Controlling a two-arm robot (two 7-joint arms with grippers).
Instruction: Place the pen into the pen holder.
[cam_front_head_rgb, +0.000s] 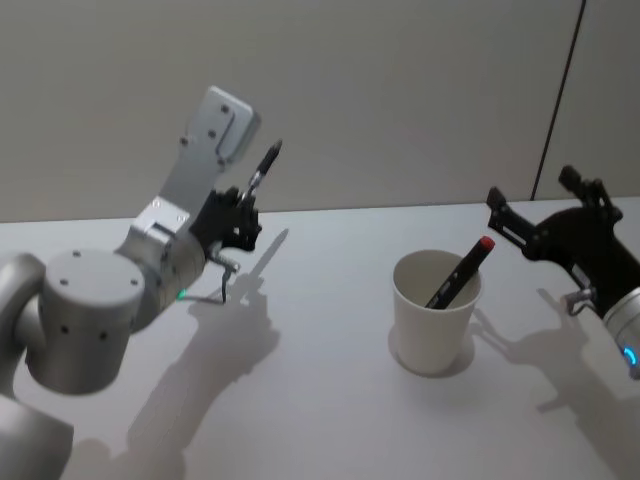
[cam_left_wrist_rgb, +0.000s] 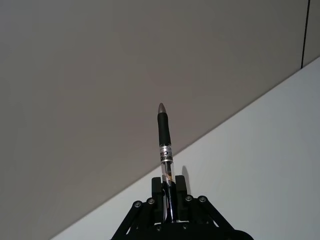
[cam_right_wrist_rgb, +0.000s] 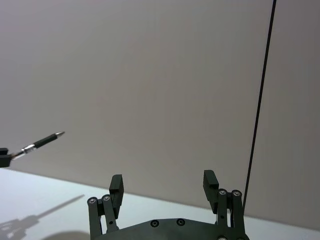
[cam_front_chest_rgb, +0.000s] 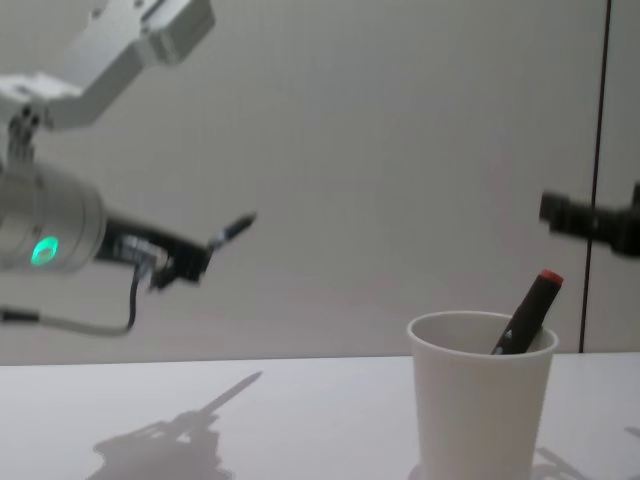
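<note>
Pen (cam_front_head_rgb: 265, 168): held in the left gripper (cam_front_head_rgb: 245, 205), fingers closed on the lower barrel, tip pointing up and slightly forward. The pen is raised clear of the tabletop (cam_front_head_rgb: 320, 400) and well to the left of the pen holder (cam_front_head_rgb: 430, 330).

Pen holder: upright on the tabletop, right of centre. A red-capped marker (cam_front_head_rgb: 462, 272) already leans inside it against the rim.

Right gripper (cam_right_wrist_rgb: 163, 182): fingers spread wide and empty, positioned in the air just to the right of the pen holder.

Status: the grasp and lift appear complete. Remaining steps, as judged from this position: carry the pen across to above the pen holder, turn it toward vertical, lower it through the rim beside the marker, and release.
</note>
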